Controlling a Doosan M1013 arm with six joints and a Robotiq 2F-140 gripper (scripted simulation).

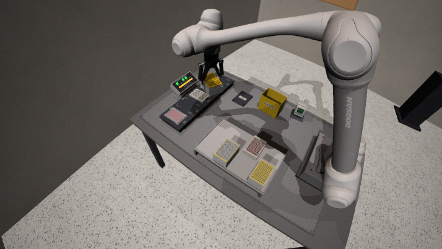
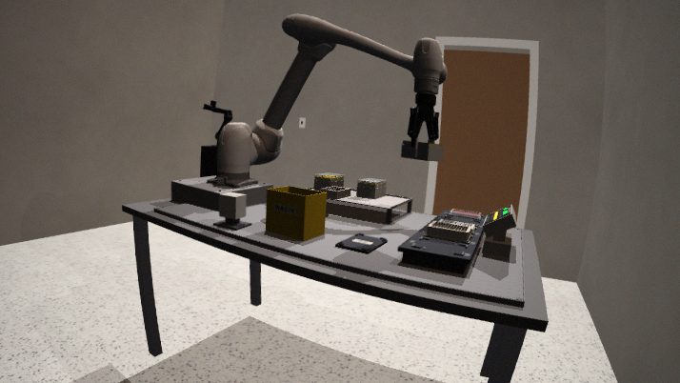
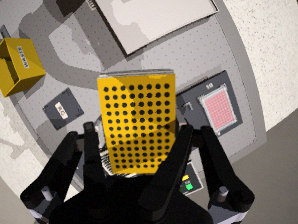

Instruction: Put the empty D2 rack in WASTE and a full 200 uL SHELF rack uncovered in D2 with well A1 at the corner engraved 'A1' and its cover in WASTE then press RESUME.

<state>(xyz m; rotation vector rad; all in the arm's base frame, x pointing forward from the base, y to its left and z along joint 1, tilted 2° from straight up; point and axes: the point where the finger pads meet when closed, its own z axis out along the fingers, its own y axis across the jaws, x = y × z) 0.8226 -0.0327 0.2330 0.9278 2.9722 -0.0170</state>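
My gripper (image 1: pixel 211 74) is shut on a yellow tip rack (image 1: pixel 213 80) whose top shows only dark holes. It holds the rack high in the air above the far end of the dark deck (image 1: pixel 198 102). In the exterior view the rack (image 2: pixel 422 151) hangs level, well above the deck (image 2: pixel 445 240). In the wrist view the rack (image 3: pixel 137 121) sits between my fingers, with the table far below. The yellow WASTE bin (image 1: pixel 272 102) stands open and upright to the right of the deck; it also shows in the wrist view (image 3: pixel 19 64).
A pink plate (image 1: pixel 175 115) and a pale ribbed item (image 1: pixel 199 95) sit on the deck. The panel (image 1: pixel 184 83) stands beside it. The regrip nest (image 1: pixel 241 99), green button box (image 1: pixel 300 108) and shelf (image 1: pixel 238 152) with three racks are nearby.
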